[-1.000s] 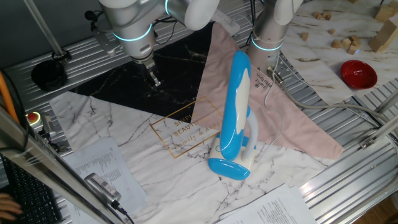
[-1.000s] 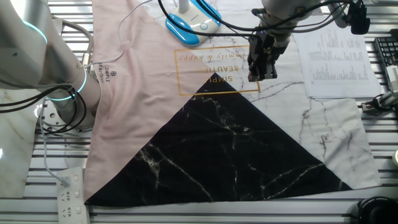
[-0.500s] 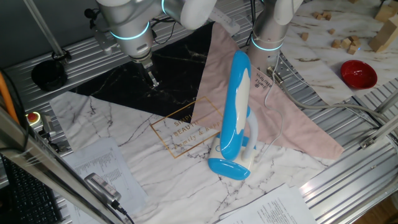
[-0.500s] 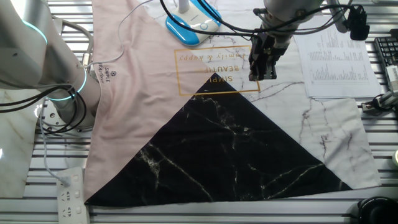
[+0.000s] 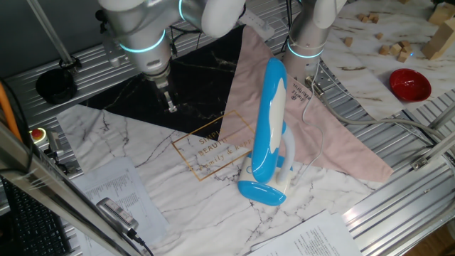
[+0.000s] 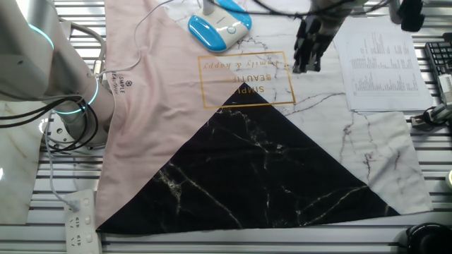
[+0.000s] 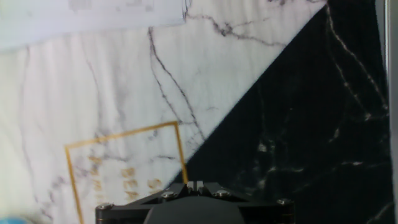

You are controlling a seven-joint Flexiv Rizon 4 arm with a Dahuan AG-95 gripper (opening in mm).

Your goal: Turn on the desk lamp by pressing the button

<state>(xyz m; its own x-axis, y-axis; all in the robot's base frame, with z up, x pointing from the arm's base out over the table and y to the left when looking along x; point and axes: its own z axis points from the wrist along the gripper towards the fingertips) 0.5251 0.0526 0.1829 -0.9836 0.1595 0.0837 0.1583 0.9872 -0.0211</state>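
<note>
Even, bright indoor light in all three views, with soft shadows and little glare.

In one fixed view the desk lamp (image 5: 270,128) carries pale sheen along its glossy blue head and throws only a faint shadow on the marble-print mat (image 5: 178,185). The other fixed view is sharp on the table, but the gripper (image 6: 309,51) is motion-blurred. The hand view is soft throughout, the gold lettering (image 7: 118,180) smeared and unreadable.

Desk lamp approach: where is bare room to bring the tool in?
Bare marble lies between the tool, the gold-framed print and the desk lamp. The black triangle is also bare. Crowded: cable behind the lamp; papers at the table's edge.
</note>
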